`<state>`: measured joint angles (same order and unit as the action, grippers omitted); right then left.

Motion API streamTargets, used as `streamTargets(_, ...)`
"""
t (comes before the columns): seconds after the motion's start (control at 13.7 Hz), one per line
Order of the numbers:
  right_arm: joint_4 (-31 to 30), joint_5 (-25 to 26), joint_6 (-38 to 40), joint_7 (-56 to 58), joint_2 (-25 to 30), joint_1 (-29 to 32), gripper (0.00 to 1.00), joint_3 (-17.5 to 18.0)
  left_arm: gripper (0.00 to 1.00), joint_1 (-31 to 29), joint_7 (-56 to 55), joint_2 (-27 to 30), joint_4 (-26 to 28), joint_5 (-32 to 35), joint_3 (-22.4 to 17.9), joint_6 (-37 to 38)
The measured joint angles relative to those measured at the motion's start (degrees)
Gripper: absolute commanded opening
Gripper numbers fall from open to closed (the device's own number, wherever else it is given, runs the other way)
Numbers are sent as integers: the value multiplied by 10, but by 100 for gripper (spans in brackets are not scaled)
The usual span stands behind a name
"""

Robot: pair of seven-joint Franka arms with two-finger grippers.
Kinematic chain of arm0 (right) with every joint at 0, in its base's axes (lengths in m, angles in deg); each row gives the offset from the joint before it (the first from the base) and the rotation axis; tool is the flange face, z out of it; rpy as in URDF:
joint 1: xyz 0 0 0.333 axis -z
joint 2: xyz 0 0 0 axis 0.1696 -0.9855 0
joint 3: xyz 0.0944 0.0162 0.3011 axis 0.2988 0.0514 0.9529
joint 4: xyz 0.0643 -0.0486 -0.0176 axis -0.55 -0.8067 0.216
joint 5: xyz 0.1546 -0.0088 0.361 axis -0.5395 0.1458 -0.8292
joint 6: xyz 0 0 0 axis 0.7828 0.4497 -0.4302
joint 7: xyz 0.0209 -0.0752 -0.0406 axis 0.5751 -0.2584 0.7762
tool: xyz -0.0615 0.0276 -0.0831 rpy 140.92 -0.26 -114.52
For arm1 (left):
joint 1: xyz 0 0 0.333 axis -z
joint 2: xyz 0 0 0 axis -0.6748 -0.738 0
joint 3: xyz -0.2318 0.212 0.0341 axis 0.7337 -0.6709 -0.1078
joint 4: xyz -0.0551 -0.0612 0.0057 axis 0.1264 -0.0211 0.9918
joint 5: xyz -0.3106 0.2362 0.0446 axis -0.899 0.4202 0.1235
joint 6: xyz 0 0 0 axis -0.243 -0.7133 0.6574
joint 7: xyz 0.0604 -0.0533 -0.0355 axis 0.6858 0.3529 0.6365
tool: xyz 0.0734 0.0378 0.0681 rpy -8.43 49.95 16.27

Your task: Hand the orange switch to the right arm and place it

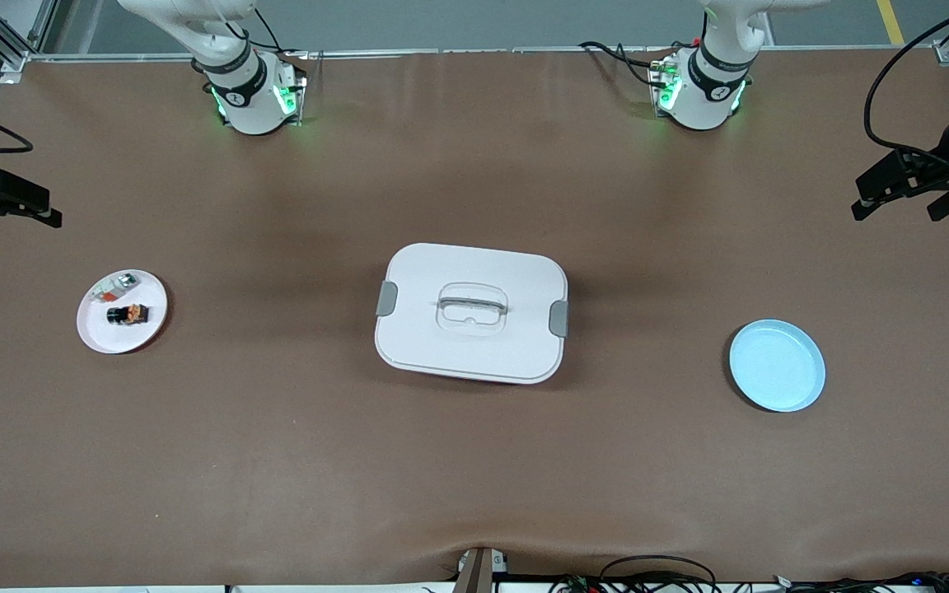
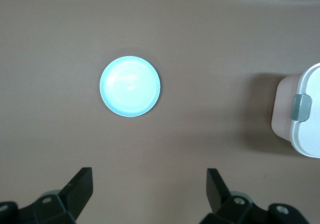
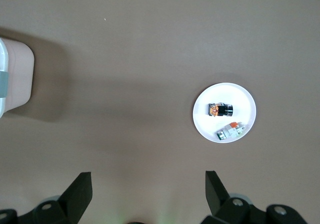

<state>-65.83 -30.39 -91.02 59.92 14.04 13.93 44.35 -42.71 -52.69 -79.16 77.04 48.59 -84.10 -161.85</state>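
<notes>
The orange switch (image 1: 128, 314) (image 3: 220, 109), a stubby black part with an orange end, lies on its side on a small white plate (image 1: 112, 338) (image 3: 225, 92) toward the right arm's end of the table. My right gripper (image 3: 148, 184) (image 1: 17, 222) hangs open and empty high over that end, with the plate off to one side of its fingers. High over the left arm's end my left gripper (image 2: 148, 181) (image 1: 899, 207) is also open and empty, a light blue plate (image 1: 777, 365) (image 2: 130, 86) beneath it.
A small white-silver part with a red bit (image 1: 116, 287) (image 3: 231, 131) shares the white plate with the switch. A closed white box with grey latches and a handle (image 1: 471, 313) (image 2: 300, 108) sits mid-table. Brown cloth covers the table.
</notes>
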Motion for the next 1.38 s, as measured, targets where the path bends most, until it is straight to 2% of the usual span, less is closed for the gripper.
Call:
streamTargets(0.29,0,-1,1,-34,2,-16,100,3,100,0,0,0,-1,0,0,0)
streamTargets(1.38,5,4,25,-37,20,-24,100,-2,100,0,0,0,-2,0,1,0)
